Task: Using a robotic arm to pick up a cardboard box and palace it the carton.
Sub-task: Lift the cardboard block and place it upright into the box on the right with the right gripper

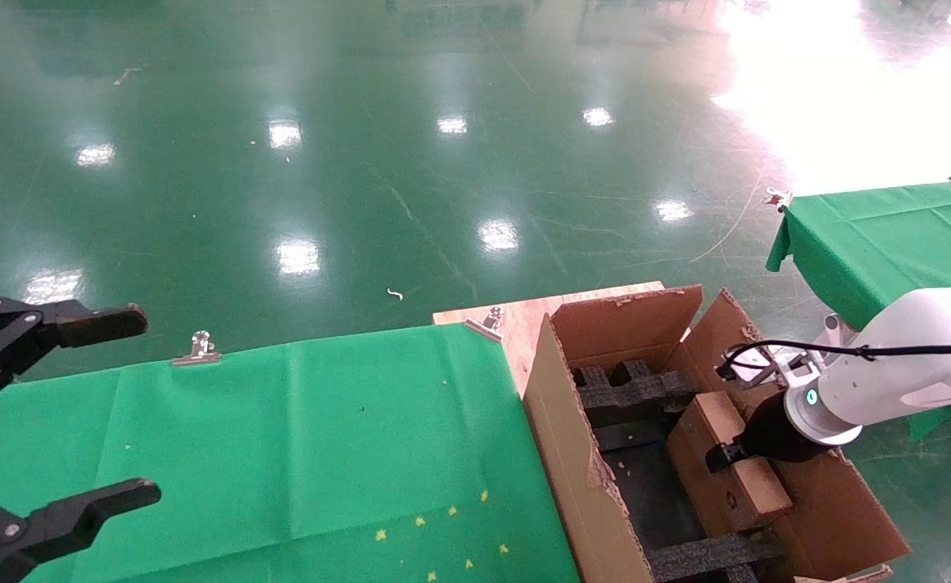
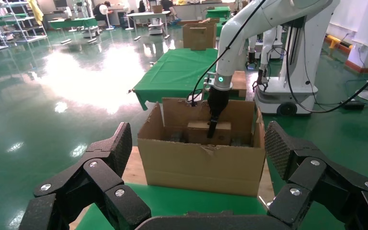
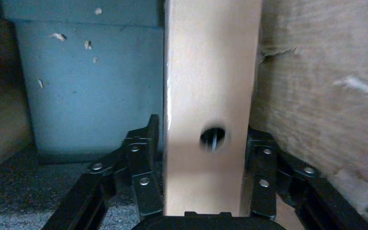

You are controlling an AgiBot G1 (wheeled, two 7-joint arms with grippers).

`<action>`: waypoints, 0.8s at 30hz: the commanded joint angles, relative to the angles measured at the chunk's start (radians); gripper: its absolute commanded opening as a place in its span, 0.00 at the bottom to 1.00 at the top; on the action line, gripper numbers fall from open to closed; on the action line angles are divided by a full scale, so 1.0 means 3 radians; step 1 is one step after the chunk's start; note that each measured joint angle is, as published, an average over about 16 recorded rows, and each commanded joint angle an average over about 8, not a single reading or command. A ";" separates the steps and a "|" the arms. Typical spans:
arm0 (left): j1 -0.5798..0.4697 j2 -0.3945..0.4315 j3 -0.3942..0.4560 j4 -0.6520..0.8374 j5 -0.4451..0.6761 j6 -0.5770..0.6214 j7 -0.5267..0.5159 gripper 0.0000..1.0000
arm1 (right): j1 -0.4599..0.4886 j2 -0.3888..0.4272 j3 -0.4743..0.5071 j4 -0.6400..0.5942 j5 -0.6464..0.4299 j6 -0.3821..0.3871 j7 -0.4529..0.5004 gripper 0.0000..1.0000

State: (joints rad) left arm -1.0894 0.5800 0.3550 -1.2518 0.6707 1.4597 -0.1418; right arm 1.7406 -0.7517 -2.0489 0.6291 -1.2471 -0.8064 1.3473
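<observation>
While the white glossy robotic arm (image 1: 904,356) on the robot's right reaches down into the large brown corrugated carton (image 1: 572,453), its black right gripper (image 1: 736,452) is opening to let go of the small closed brown cardboard box (image 1: 726,470). Seen from the right wrist, the two black fingers (image 3: 141,163) are letting go of opposite long sides of the box (image 3: 211,96), whose pale taped face shows a small round hole (image 3: 212,137) between the pads. So the jaws are narrowed to the box's width and are releasing it.

That box sits inside the carton, toward the carton's right wall, tilted with its near end lower. Black foam inserts (image 1: 633,393) lie beside and below it on the carton floor. From the left wrist, the carton (image 2: 201,163) is open at the top with ragged flap edges, and the box (image 2: 197,132) pokes up behind its front wall, with the right gripper (image 2: 213,125) coming down on it from above.

On the robot's left, the black left gripper (image 1: 78,413) hovers over the green cloth-covered table (image 1: 297,453), well apart from the carton, its fingers (image 2: 112,153) spread wide and holding nothing. Silver binder clips (image 1: 197,350) pin the cloth at the table's far edge. A second green-draped table (image 1: 872,235) stands beyond the right arm on the shiny green floor (image 1: 362,162).
</observation>
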 commanded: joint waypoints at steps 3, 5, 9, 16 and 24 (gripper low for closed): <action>0.0000 0.0000 0.0000 0.0000 0.0000 0.0000 0.0000 1.00 | 0.0039 0.0030 -0.0008 0.0035 -0.0022 -0.0009 0.0004 1.00; 0.0000 0.0000 0.0000 0.0000 0.0000 0.0000 0.0000 1.00 | 0.0062 0.0052 -0.0013 0.0059 -0.0036 -0.0008 0.0014 1.00; 0.0000 0.0000 0.0000 0.0000 0.0000 0.0000 0.0000 1.00 | 0.0148 0.0101 -0.0005 0.0113 -0.0053 0.0004 0.0040 1.00; 0.0000 0.0000 0.0000 0.0000 0.0000 0.0000 0.0000 1.00 | 0.0505 0.0188 0.0133 0.0278 0.0015 0.0011 0.0037 1.00; 0.0000 0.0000 0.0001 0.0000 0.0000 0.0000 0.0000 1.00 | 0.0972 0.0289 0.0403 0.0638 0.0236 -0.0056 -0.0096 1.00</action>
State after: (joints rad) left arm -1.0894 0.5800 0.3551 -1.2518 0.6706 1.4596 -0.1417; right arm 2.0276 -0.6588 -1.9261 0.8290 -1.1691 -0.8312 1.3103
